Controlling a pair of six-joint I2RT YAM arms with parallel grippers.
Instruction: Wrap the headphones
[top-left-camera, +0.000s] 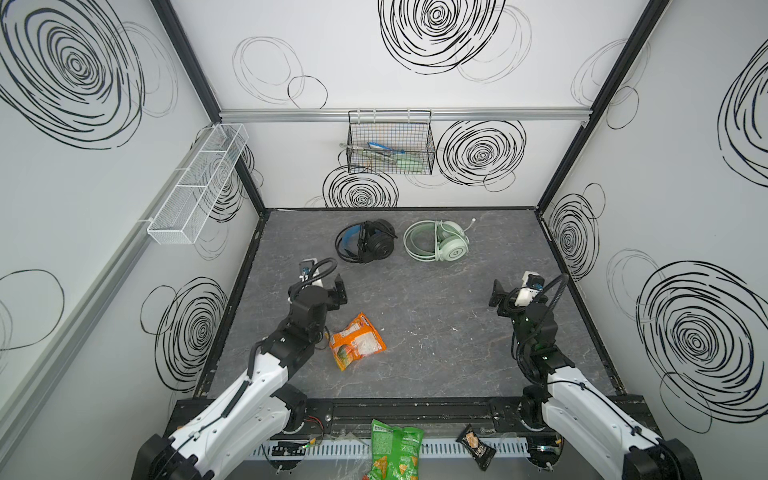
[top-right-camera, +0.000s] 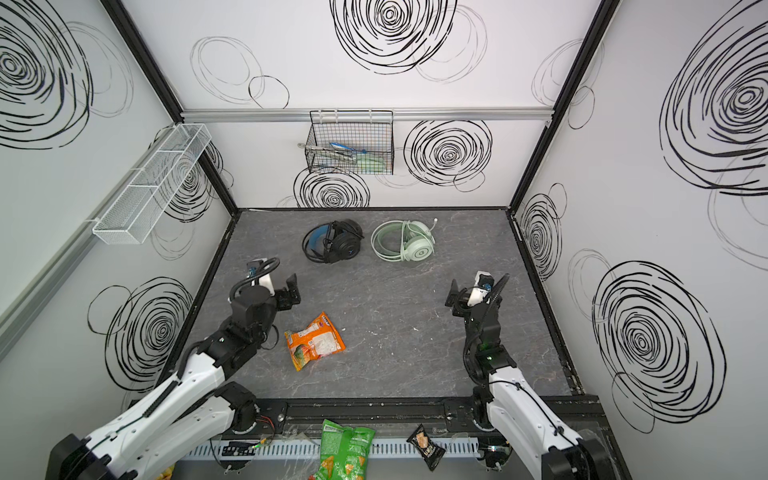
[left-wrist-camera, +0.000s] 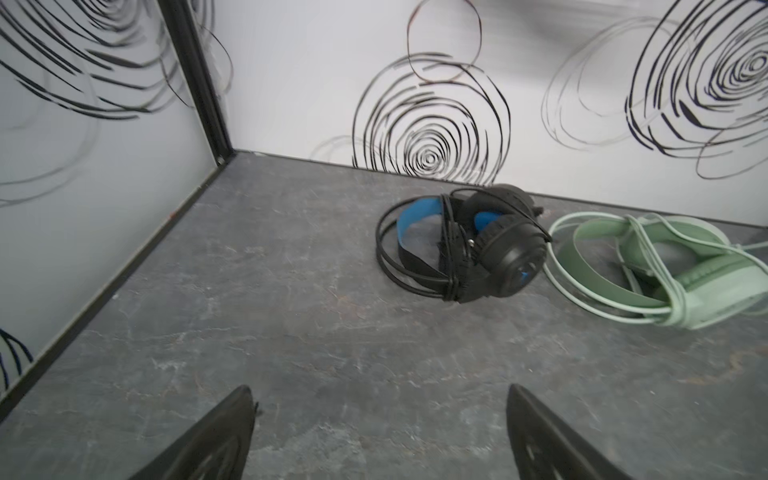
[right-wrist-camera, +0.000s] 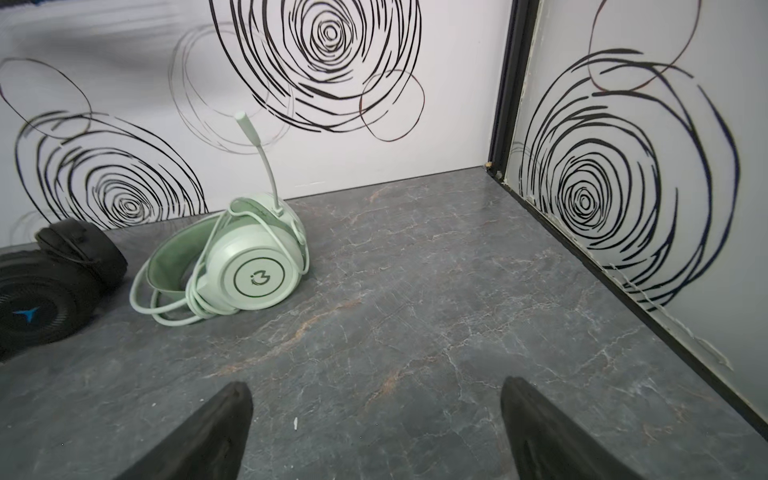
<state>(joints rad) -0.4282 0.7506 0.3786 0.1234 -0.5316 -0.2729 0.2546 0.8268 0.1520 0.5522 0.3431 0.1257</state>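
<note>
White walls (top-left-camera: 374, 75) all round, black scribbled spirals on them, black frame posts (top-left-camera: 187, 58) in the back corners. Floor (top-left-camera: 415, 299) is dark grey marble-look sheet. Aluminium rail (top-left-camera: 291, 114) on the back wall carries a black wire basket (top-left-camera: 428, 137); white mesh basket (top-left-camera: 195, 187) on the left wall.

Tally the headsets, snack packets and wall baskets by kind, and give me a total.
Headsets: 2, the black headset and the mint-green headset
Snack packets: 3, the orange packet, the green packet and the dark packet
Wall baskets: 2, the white mesh basket and the black wire basket
Total: 7
</note>
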